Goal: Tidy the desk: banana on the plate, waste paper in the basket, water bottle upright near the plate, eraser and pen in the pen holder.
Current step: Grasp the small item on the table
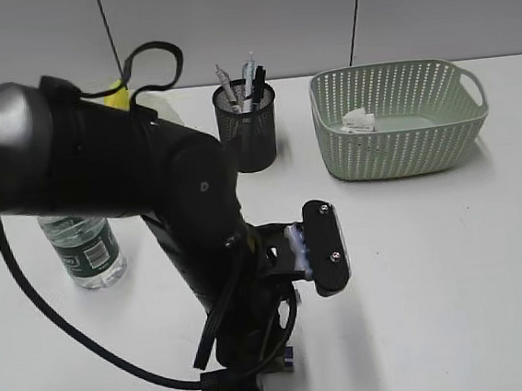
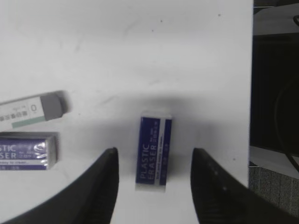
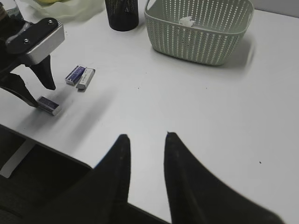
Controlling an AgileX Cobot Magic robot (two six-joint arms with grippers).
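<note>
we note a white desk. basket pale sage green, perforated woven-look sides; white crumpled waste paper inside it. pen holder black mesh. water bottle clear with dark green label. eraser white with dark blue sleeve, pale lettering; a second blue-sleeved eraser and a white-and-grey one. both arms black.
</note>
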